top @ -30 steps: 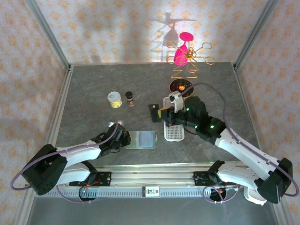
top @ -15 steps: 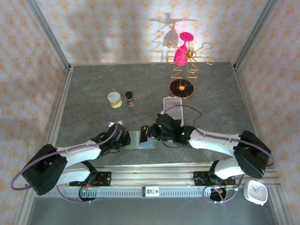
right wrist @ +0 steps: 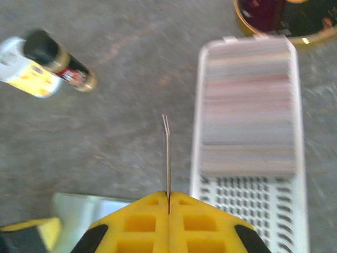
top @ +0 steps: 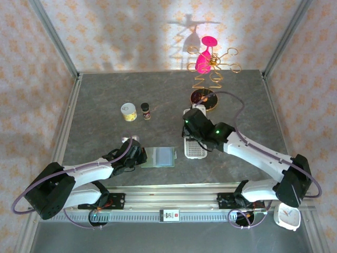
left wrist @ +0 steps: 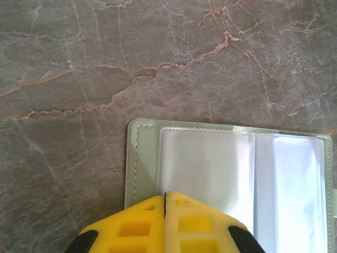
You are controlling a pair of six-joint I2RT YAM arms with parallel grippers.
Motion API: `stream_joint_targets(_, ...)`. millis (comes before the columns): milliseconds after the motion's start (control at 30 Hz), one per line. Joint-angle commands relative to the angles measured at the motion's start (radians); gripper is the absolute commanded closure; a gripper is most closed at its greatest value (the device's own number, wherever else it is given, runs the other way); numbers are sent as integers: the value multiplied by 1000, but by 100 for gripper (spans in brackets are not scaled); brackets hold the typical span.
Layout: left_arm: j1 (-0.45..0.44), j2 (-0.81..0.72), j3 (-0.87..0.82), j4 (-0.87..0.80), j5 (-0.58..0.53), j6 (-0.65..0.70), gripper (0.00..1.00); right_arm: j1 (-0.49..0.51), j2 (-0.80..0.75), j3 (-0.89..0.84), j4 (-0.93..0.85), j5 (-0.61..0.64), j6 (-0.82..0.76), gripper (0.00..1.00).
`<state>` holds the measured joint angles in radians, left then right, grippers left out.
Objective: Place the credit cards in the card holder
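Wallet [top: 159, 156] lies open and flat, long axis across the table; left gripper [left wrist: 165, 197] pressed together at its left end; right gripper [right wrist: 168, 197] pinches cards [right wrist: 167, 153] edge-on, pointing forward.

bright light, the stand [top: 204, 98] shadowed on the wall [top: 131, 37]; right wrist view seems motion-blurred.

Card holder [top: 158, 156] x1, tray [top: 196, 151] x1, tin [top: 128, 112] x1, btl [top: 146, 110] x1, stand [top: 202, 98] x1.
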<state>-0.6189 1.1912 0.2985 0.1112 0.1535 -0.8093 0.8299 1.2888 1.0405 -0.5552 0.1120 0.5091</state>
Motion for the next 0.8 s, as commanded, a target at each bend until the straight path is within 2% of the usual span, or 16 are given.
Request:
stream_joint_targets(0,4,0,2,-67,1,17,100,9,9,-80,-126,-56,64,100)
stream_joint_targets(233,4,9,3,-70,1,31,100,10,-29,-184,-108,-2,143,100)
stream_joint_targets(767,3,37,7,-48,12,25,100,-37,58,-159,-178,105,101,100)
